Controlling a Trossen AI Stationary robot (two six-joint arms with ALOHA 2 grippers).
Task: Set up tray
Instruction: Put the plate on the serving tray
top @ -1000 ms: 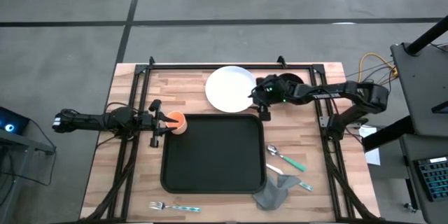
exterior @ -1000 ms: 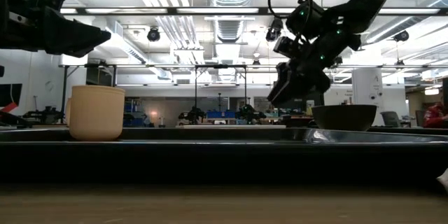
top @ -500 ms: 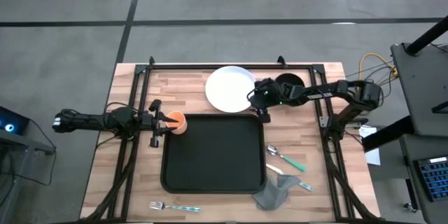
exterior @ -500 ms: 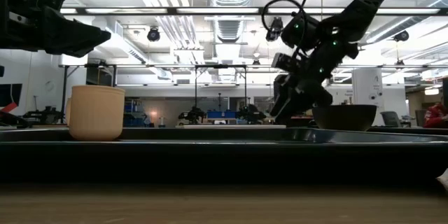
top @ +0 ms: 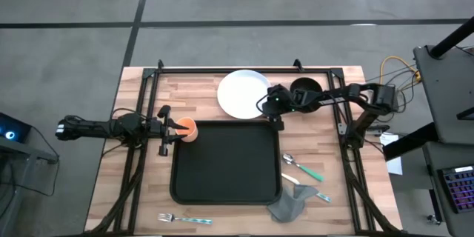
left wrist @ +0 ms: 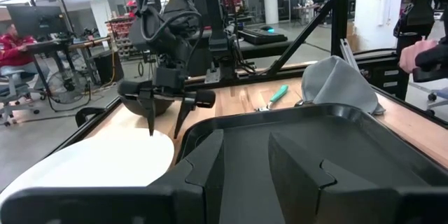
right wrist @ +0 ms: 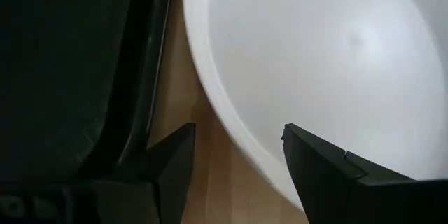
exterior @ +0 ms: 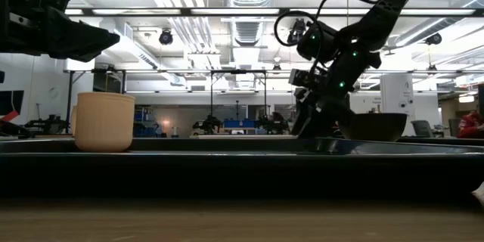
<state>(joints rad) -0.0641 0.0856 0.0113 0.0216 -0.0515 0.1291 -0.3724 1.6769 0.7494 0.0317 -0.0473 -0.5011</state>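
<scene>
A: Jaws of the right gripper (right wrist: 234, 155)?
B: Wide apart, nothing btwn them but the rim of the round white plate (top: 243, 93) and bare wood.
A: Large flat black rectangular tray (top: 225, 161)?
B: Just beside one open finger, on the side opp. the plate.
A: Left gripper (top: 166, 129)?
B: Above the small orange cup (top: 187, 129); its jaws don't grip it.

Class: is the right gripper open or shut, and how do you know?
Open. The right gripper straddles the white plate's rim, fingers apart, wood between them.
</scene>
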